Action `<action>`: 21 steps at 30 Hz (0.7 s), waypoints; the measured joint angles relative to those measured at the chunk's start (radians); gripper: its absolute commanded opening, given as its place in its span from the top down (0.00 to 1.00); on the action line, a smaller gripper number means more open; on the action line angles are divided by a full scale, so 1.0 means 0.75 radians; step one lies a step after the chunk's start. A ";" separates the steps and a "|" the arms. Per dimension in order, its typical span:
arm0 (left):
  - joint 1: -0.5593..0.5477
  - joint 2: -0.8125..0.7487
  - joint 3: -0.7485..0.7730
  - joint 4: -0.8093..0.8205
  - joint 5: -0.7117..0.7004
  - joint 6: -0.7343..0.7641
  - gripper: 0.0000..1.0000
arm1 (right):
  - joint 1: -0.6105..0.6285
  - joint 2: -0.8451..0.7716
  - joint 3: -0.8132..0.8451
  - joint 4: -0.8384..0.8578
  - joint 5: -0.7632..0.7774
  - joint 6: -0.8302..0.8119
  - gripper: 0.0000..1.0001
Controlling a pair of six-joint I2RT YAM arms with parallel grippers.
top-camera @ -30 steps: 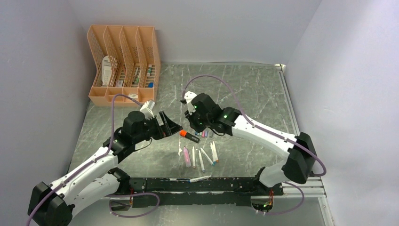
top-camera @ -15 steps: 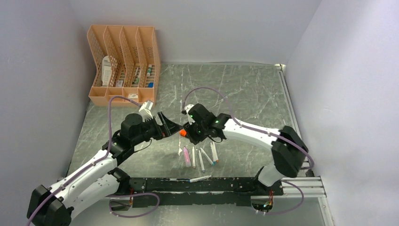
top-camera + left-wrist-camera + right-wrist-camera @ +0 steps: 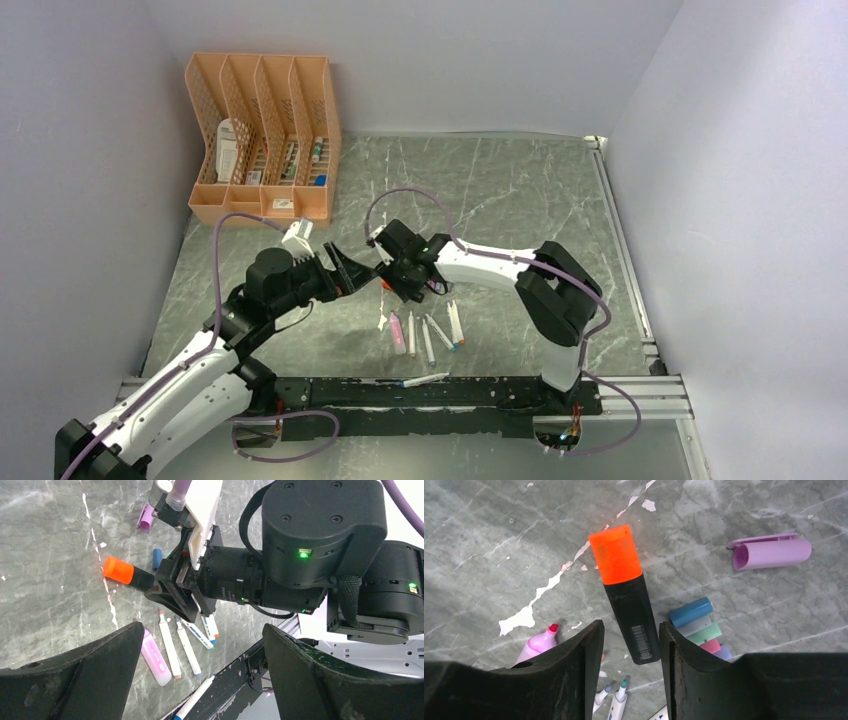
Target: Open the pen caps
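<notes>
A black marker (image 3: 634,620) with a chunky orange cap (image 3: 616,554) lies on the marble table. My right gripper (image 3: 630,630) is open and straddles the marker's rear end, with a gap showing on the left side. The orange cap (image 3: 118,570) sticks out past its fingers towards my left gripper (image 3: 200,675), which hangs wide open and empty a short way off. Loose pen caps lie beside the marker: pale purple (image 3: 771,552), blue (image 3: 690,612), teal (image 3: 704,633) and pink (image 3: 710,646). In the top view the right gripper (image 3: 395,285) faces the left gripper (image 3: 350,272).
An uncapped pink highlighter (image 3: 155,658) and several white pen barrels (image 3: 170,645) lie just near of the marker. One pen (image 3: 425,380) rests on the black base rail (image 3: 480,392). An orange file organiser (image 3: 262,135) stands at the back left.
My right gripper has moved down over the orange-capped marker, and its jaws have opened around the barrel. The left arm has drawn back slightly, still open.
</notes>
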 measured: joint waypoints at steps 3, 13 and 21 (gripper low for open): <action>0.001 -0.008 0.000 -0.011 -0.009 0.000 0.01 | 0.000 0.033 0.020 0.002 0.004 -0.018 0.55; 0.001 -0.007 0.001 -0.033 -0.011 0.005 0.01 | 0.000 0.090 0.028 0.018 -0.020 -0.040 0.72; 0.002 -0.007 0.000 -0.042 -0.012 0.005 0.01 | 0.002 0.068 -0.015 0.073 -0.044 -0.046 0.92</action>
